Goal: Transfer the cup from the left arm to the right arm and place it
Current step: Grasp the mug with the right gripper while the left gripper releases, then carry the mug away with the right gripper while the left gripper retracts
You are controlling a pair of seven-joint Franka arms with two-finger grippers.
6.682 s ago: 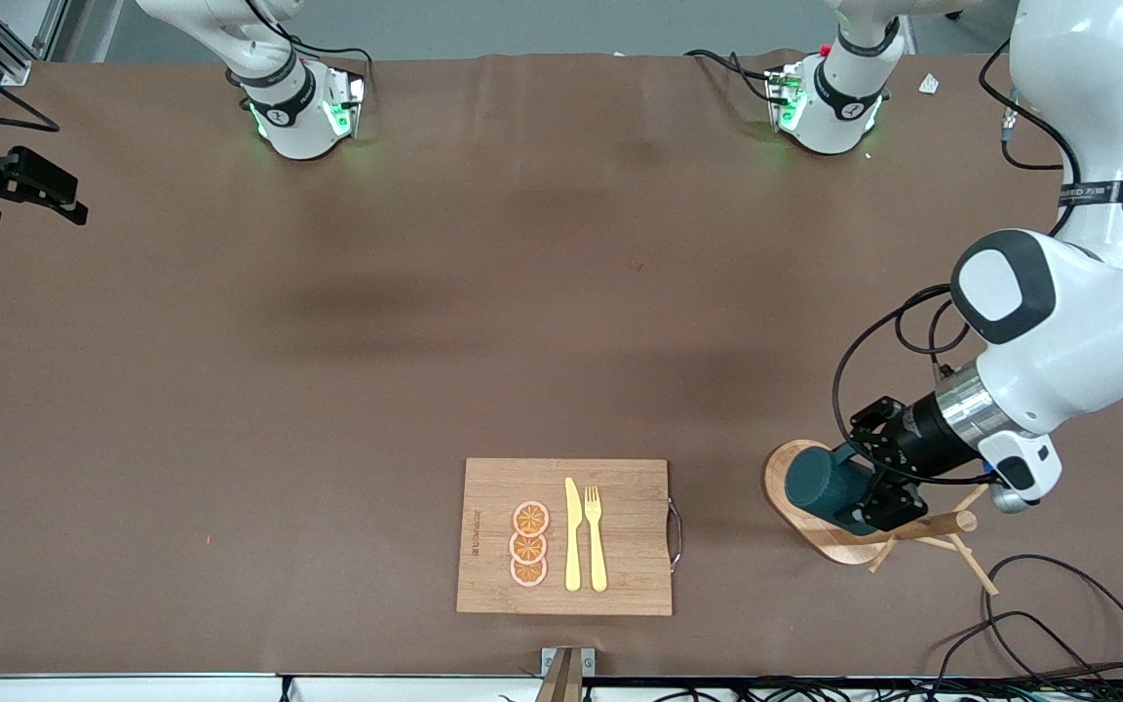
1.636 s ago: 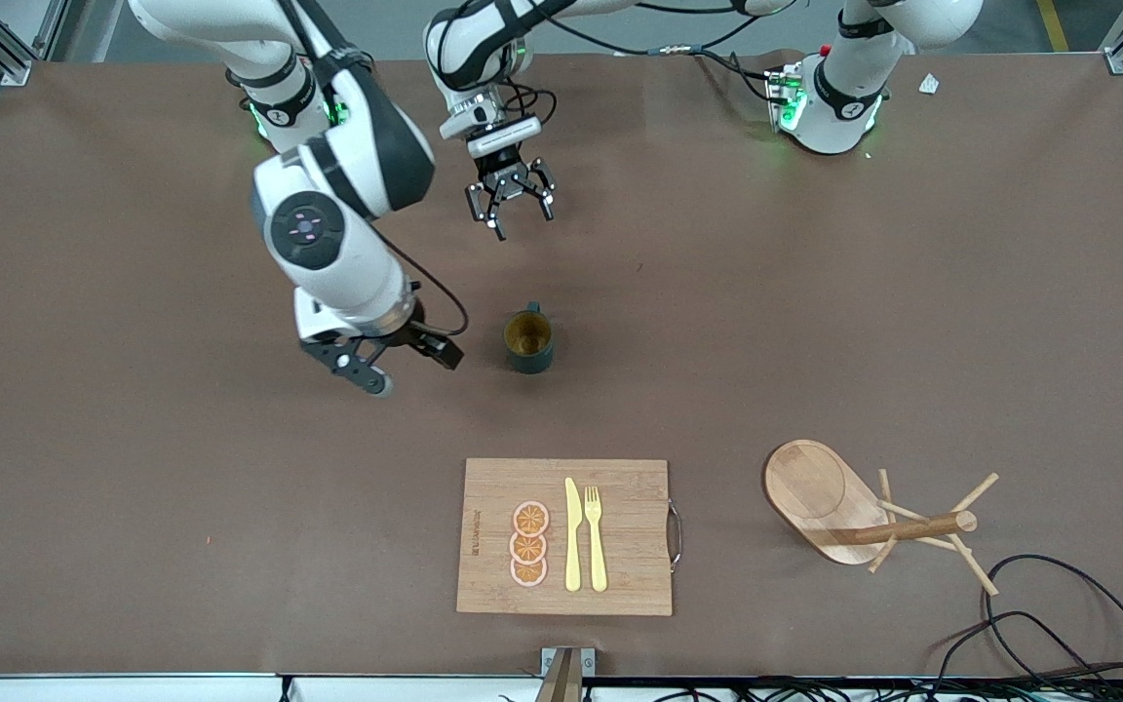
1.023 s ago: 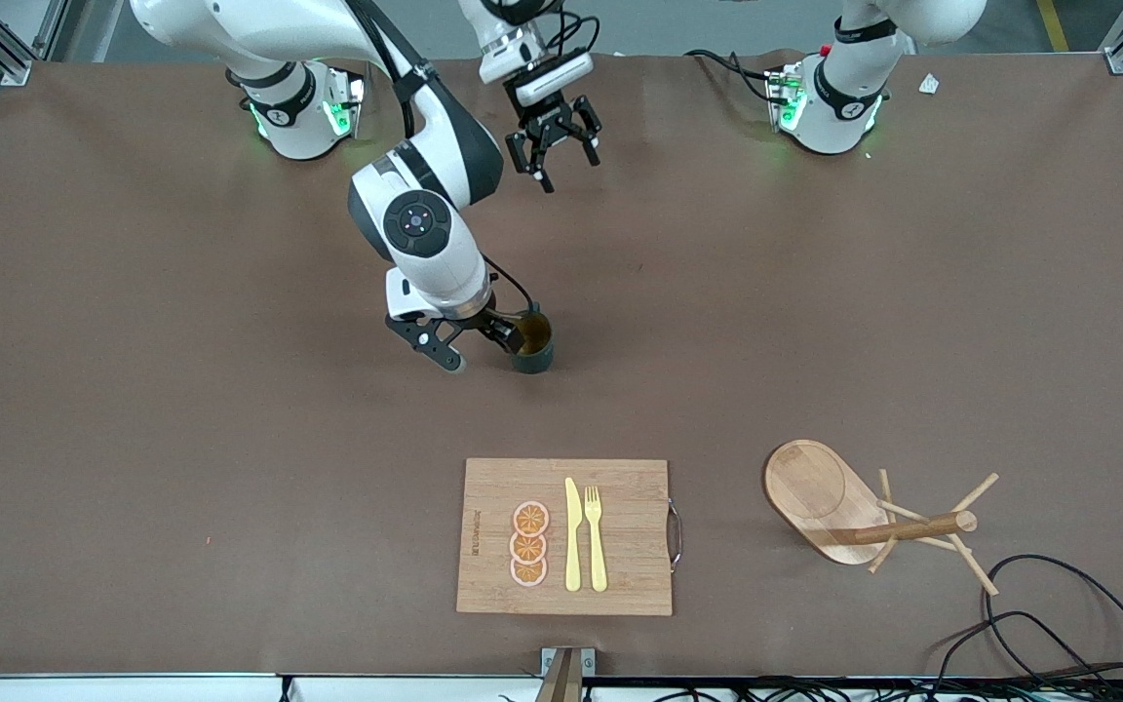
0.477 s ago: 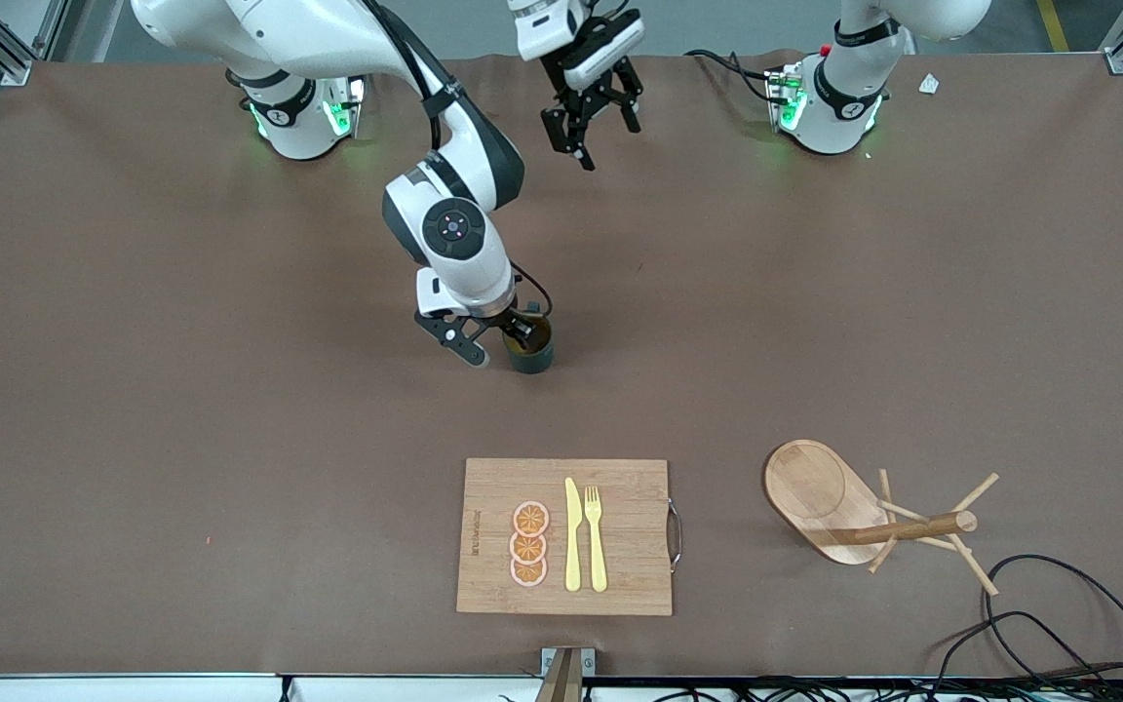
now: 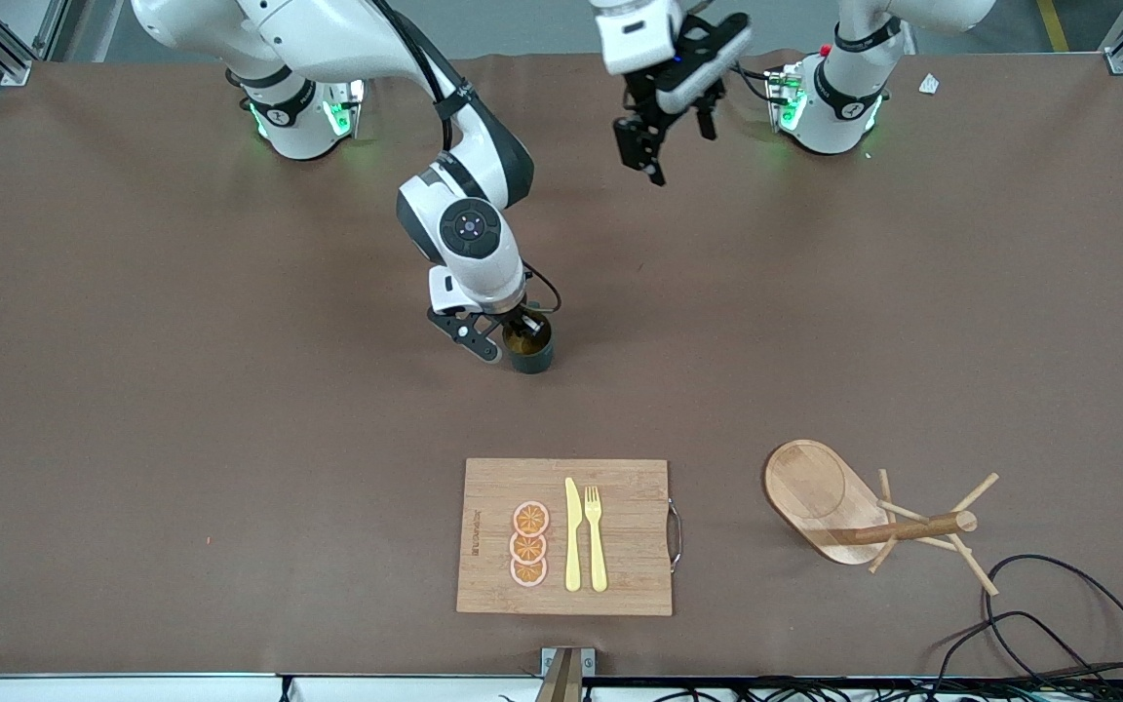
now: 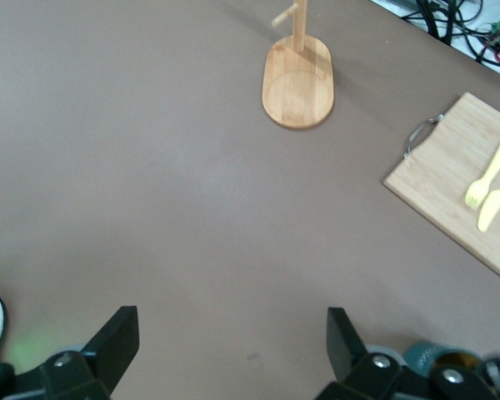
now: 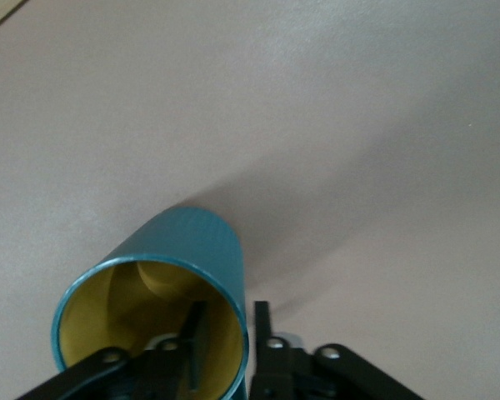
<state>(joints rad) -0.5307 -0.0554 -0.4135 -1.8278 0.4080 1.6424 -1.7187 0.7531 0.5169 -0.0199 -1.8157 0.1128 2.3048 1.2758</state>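
The dark teal cup [image 5: 533, 355] with a mustard-yellow inside stands upright on the brown table near its middle. My right gripper [image 5: 511, 339] is down at the cup's rim. In the right wrist view my right gripper [image 7: 227, 333] straddles the cup's [image 7: 179, 246] wall, one finger inside and one outside, with a small gap on each side. My left gripper [image 5: 674, 146] hangs open and empty in the air over the table beside its own base. It is also open in the left wrist view [image 6: 233, 321], where a bit of the cup [image 6: 422, 357] shows.
A wooden cutting board [image 5: 493, 487] with a yellow knife, a fork and orange slices lies nearer to the front camera than the cup. A wooden mug stand [image 5: 815, 492] with pegs sits toward the left arm's end. Black cables [image 5: 1059, 604] lie at the table's edge there.
My right gripper swung in to the cup, set its fingers over the rim and narrowed them. My left gripper, which earlier held the cup at the stand, drew back open toward its base.
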